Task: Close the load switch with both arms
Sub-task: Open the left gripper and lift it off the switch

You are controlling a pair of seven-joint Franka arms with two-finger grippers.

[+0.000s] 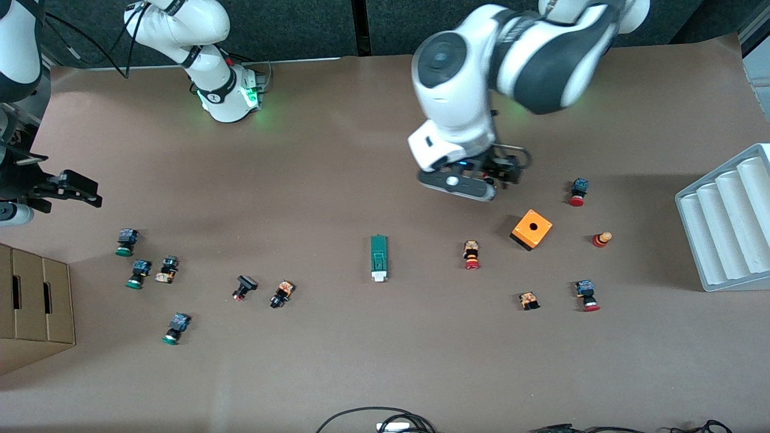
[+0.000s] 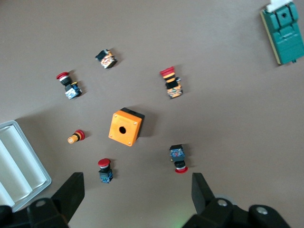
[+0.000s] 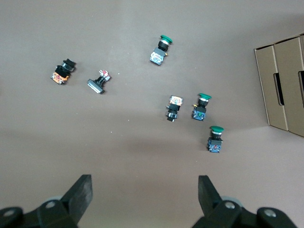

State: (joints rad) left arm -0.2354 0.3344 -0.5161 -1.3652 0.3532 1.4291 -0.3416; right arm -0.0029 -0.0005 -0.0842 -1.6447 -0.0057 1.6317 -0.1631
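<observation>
Mid-table, load switch (image 1: 378, 258) lies untouched; left gripper (image 2: 137, 199) & right gripper (image 3: 145, 199) both wide, high up. Risk: uneven two-arm squeeze skids it w/o closing.

Even overhead light on my table (image 1: 337, 150), soft shadows under small parts, green glow at my base (image 1: 249, 96), my left arm (image 1: 481, 78) motion-blurred, no glare.

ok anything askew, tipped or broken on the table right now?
Nothing looks damaged or spilled. The small push buttons lie on their sides, scattered loosely. The load switch lies flat mid-table, untouched. Both the left gripper and right gripper hang open above the table.
</observation>
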